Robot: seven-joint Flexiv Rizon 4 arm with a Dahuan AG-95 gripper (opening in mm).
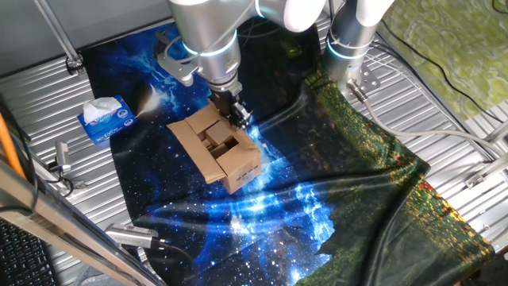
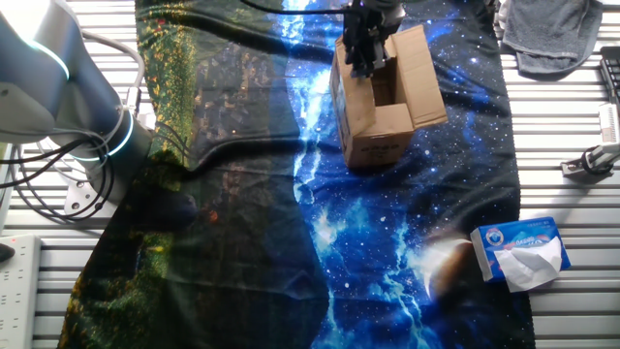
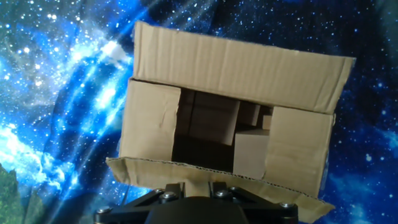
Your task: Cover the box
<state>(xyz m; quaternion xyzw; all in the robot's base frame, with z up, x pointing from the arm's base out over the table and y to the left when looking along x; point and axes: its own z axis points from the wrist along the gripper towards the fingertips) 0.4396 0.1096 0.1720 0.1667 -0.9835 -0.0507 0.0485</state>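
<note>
Fingers (image 1: 237, 114) at box (image 1: 225, 148) near-flap edge, arm vertical above; spread/pinch can't tell.

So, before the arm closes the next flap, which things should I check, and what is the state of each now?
1. The box stands upright on the cloth: ok.
2. Two short flaps folded inward: ok.
3. Far long flap still open: not ok.
4. The gripper is at the near flap: ok.
5. Gripper open or shut: cannot tell.
6. The tissue box is away from the work: ok.
</note>
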